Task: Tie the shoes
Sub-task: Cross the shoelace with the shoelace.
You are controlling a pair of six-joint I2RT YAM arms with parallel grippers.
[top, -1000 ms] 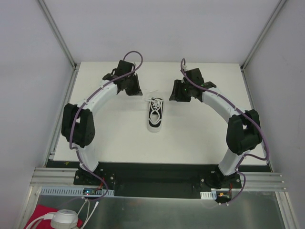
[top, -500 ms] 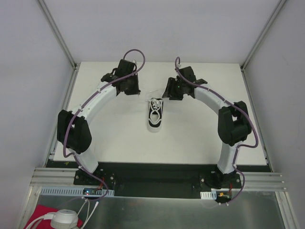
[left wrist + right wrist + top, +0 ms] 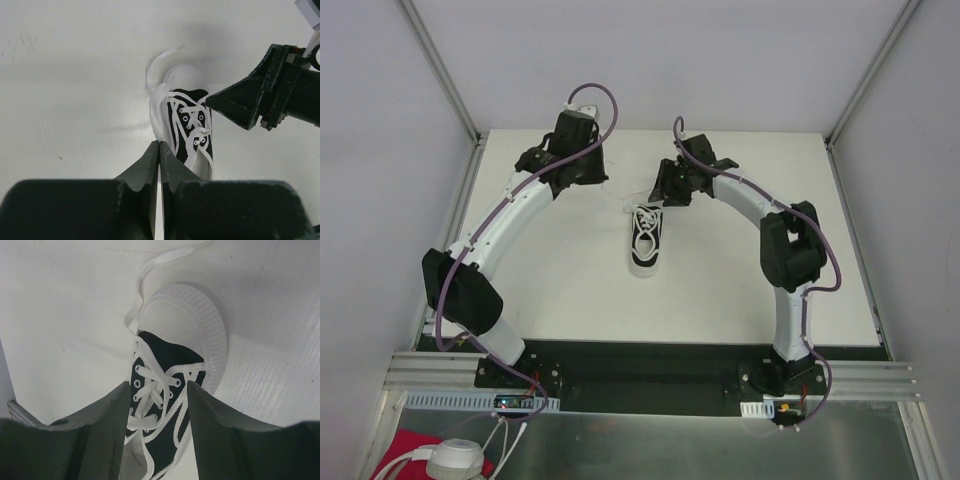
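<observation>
Where the two white-and-black arms curve inward from 7 and 5 o'clock, the white rectangular tabletop (image 3: 740,290) carries one thing. The left arm (image 3: 510,215) arcs up to 11 o'clock and the right arm (image 3: 760,205) to 1 o'clock. The small black sneaker with white sole and toe rim (image 3: 646,240) lies flat near the tabletop's middle, lengthwise along the 12-to-6 line.

The right pincer (image 3: 660,195) hangs over the sneaker's 12 o'clock end. Its jaws stand apart and bracket the laced upper in the right wrist view, clamped on nothing. The left pincer (image 3: 159,145) sits at 10 o'clock of the sneaker with its jaws pressed together, its tip high above the tabletop. Thin white laces (image 3: 150,395) cross the eyelets. One loose lace end (image 3: 150,270) curls past the toe rim toward 12 o'clock in the right wrist view.
</observation>
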